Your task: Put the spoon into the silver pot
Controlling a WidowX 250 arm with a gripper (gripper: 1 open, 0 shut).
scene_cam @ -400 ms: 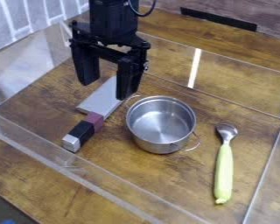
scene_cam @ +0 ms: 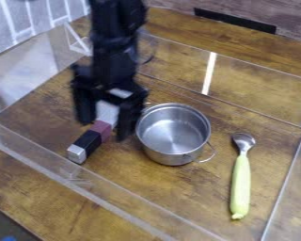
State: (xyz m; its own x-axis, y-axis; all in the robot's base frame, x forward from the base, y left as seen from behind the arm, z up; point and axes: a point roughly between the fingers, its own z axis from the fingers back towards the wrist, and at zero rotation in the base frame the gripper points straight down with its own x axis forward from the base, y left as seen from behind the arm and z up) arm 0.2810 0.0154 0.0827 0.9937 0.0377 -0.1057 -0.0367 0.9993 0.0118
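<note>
grey cleaver with maroon, black and silver handle lower left on wooden surface (scene_cam: 65,193) | gripper (scene_cam: 109,115) centre-left, jaws spread, low above the cleaver, empty | silver pot (scene_cam: 173,133) centre, upright | spoon (scene_cam: 240,179) lower right, flat, beside pot, apart

The silver pot (scene_cam: 173,133) gleamed, polished metal. The spoon (scene_cam: 240,179) had a matt pale plastic handle and shiny metal bowl. The table (scene_cam: 260,89) showed grainy wood.
</note>
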